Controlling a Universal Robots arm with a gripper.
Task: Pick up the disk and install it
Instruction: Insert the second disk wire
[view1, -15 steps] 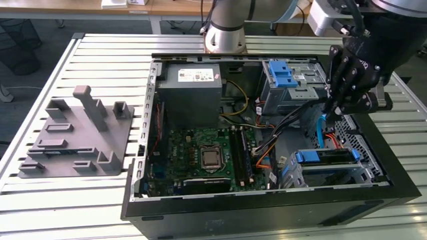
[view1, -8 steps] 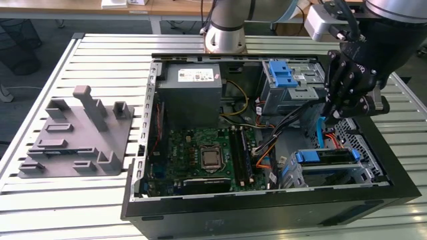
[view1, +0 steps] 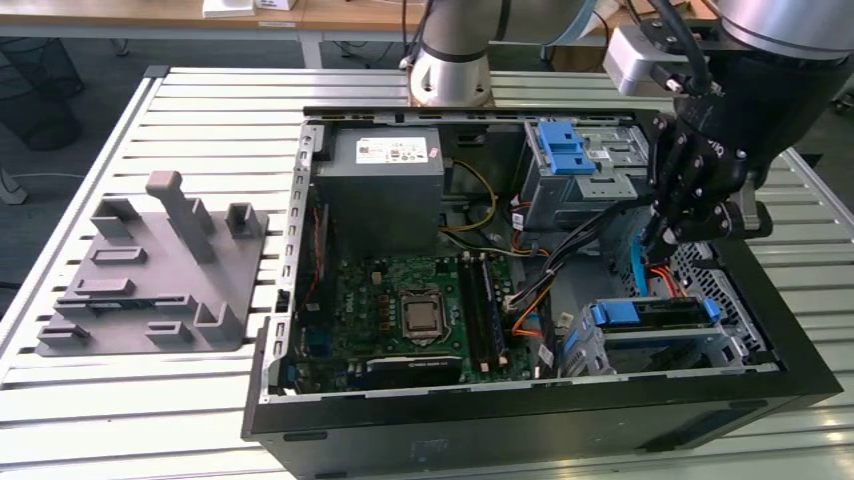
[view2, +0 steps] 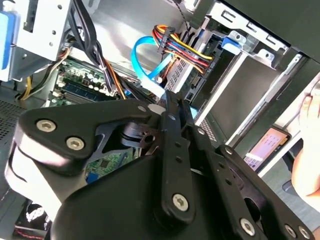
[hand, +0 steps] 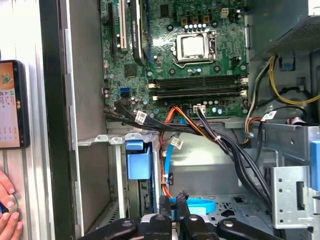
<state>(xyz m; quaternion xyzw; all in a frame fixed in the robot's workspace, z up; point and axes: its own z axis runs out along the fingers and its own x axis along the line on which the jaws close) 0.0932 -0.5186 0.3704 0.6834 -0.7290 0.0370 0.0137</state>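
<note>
Black gripper (view1: 703, 205) hangs inside open computer case (view1: 534, 420), fingers pressed together, holding nothing. Disk (view1: 650, 313) sits in bay beside case wall. Risk: snagging nearby cables (hand: 210, 135), likely unplugging connector.

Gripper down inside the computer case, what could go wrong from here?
1. The gripper sits right by the blue cable; a move could snag or tug it.
2. The black wire bundle crosses close by and might catch too.
3. A person's hand rests beside the case, possibly within reach of a swing.
</note>
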